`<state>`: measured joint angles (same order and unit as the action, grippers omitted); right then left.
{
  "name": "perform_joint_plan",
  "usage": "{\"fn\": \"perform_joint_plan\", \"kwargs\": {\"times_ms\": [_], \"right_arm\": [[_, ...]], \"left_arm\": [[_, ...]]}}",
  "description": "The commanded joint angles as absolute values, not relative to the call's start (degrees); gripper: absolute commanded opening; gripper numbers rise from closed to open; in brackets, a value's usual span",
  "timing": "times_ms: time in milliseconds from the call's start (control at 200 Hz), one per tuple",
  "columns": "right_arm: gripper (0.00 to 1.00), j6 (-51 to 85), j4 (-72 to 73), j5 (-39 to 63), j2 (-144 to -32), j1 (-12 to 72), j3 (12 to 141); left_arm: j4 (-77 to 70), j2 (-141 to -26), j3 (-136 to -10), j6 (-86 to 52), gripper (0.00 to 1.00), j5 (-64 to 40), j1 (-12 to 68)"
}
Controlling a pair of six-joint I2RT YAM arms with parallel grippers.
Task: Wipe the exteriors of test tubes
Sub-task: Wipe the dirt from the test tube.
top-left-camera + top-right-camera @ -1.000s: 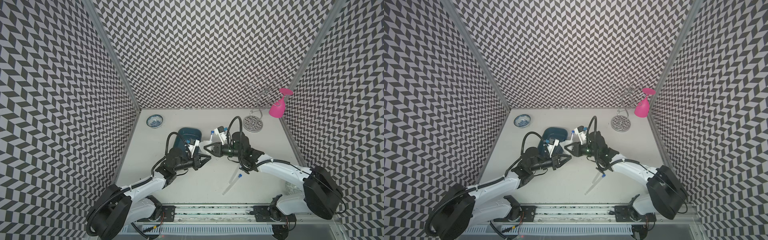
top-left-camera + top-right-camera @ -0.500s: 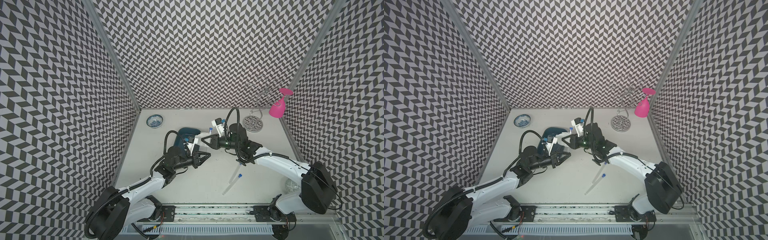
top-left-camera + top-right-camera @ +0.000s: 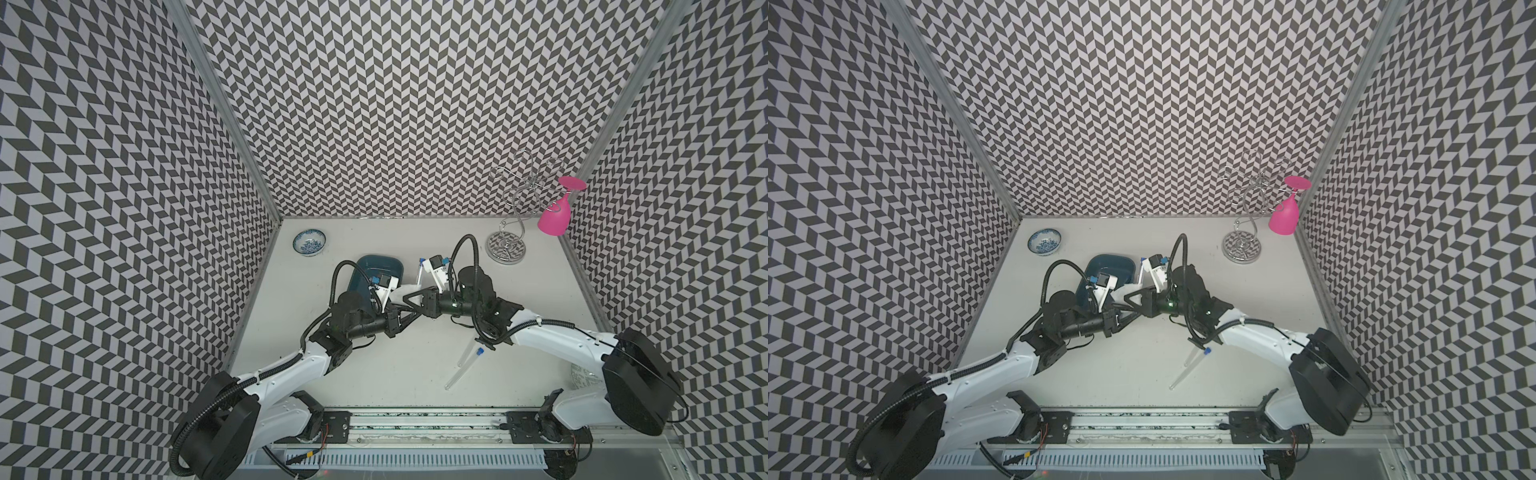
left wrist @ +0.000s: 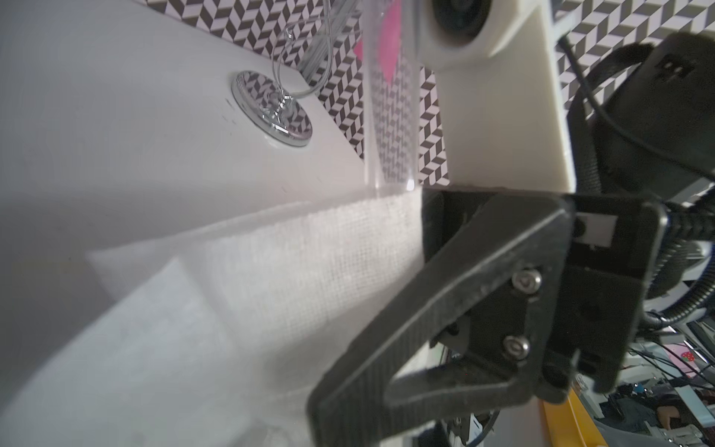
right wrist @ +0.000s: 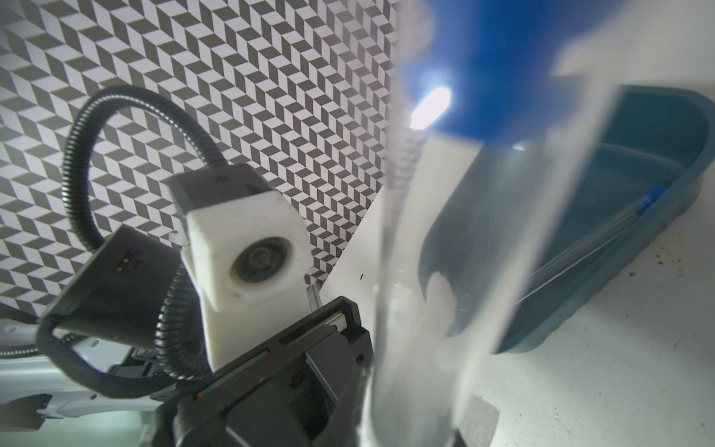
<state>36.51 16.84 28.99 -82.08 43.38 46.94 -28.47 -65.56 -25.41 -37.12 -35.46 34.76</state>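
Right gripper (image 3: 406, 302): pinches one test tube (image 3: 419, 274). Left gripper (image 3: 409, 316): closed on the wipe (image 4: 271, 271), at the tube's 7 o'clock.

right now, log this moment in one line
left gripper: shut on wipe | right gripper: shut on test tube | two tubes on table | one tube in tray

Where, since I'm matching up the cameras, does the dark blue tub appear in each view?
Top view: dark blue tub mid-table, behind the left arm.
Top view: same place.
Left wrist: not in it.
Right wrist: tub beyond the held test tube.
Shared landmark: that tube, in all four views.
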Motion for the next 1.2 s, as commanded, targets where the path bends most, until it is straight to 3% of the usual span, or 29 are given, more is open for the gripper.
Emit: {"fn": "perform_joint_plan", "kwargs": {"times_ms": [0, 416, 896, 1192], "right_arm": [[0.22, 36.05, 17.59, 28.79, -82.06, 44.21, 47.29], [0.22, 29.03, 8.63, 31.04, -88.12, 38.69, 62.49], [0.21, 37.18, 18.28, 29.25, -83.34, 46.25, 47.32], [0.22, 29.1, 8.29, 28.08, -89.38, 42.89, 62.02]], "left_arm": [[-32.67, -65.16, -27.28, -36.76, 0.15, -35.82, 34.72], [-31.03, -60.76, -24.94, -37.37, 0.15, -34.37, 34.72], [-30.32, -61.61, -26.03, -37.08, 0.15, -34.1, 34.72], [-29.92, -61.04, -25.55, -37.23, 0.15, -34.01, 34.71]]}}
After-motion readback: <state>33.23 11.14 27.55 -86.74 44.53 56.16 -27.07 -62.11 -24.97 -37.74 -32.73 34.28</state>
